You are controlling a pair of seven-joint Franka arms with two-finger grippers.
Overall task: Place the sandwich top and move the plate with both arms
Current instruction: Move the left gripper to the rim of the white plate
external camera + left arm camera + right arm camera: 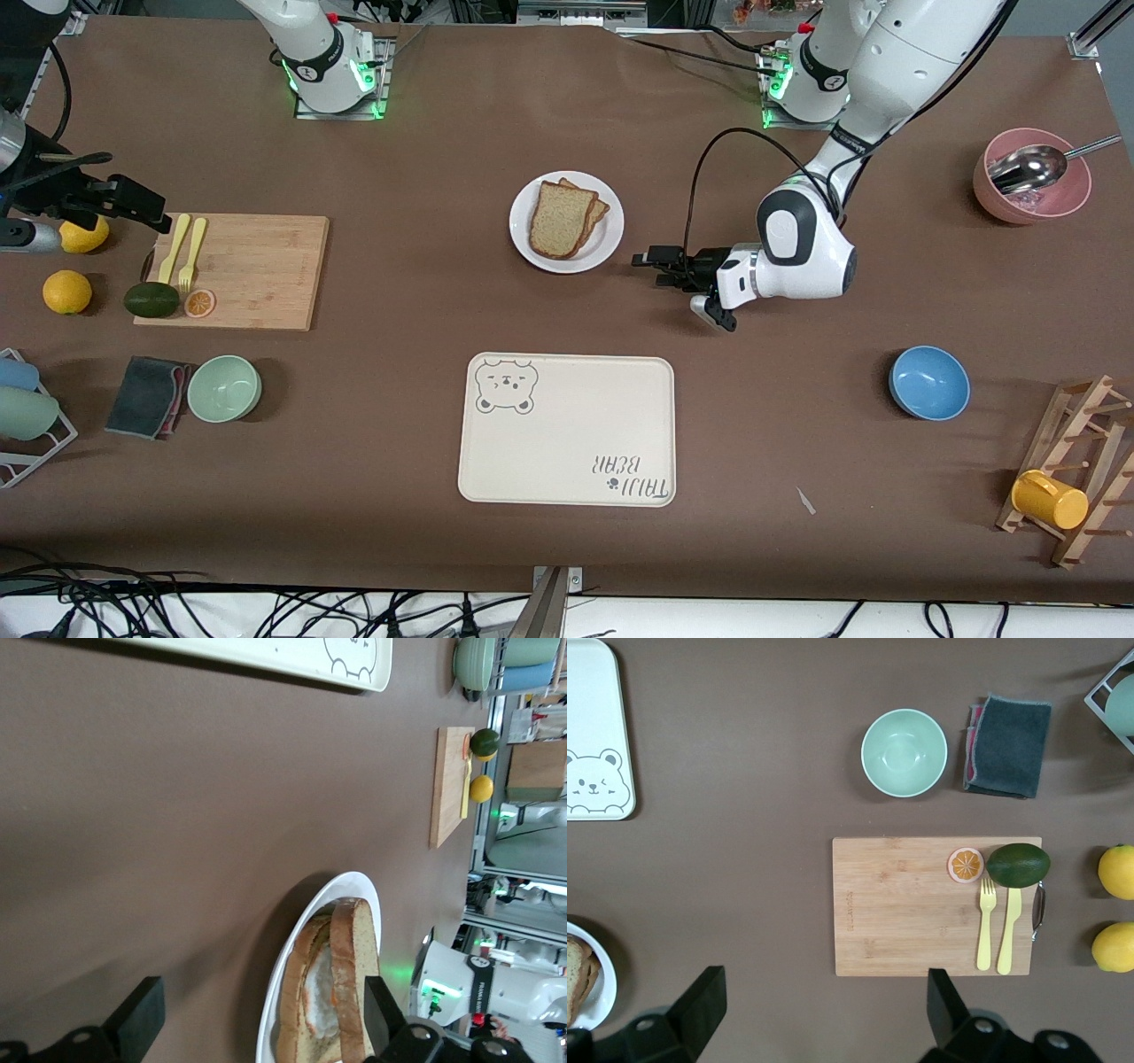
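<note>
Brown tabletop: top slice [560, 218] already sits on the plate [606, 252]. Left gripper [657, 268] moves released beside its rim; right gripper [133, 206], also released, must approach it.

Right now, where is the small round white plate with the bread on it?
The small round white plate sits mid-table, farther from the front camera than the cream rectangular bear tray, with the left gripper just beside it.

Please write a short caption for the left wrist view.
Open left gripper beside the plate, sandwich top already on the stack.
</note>
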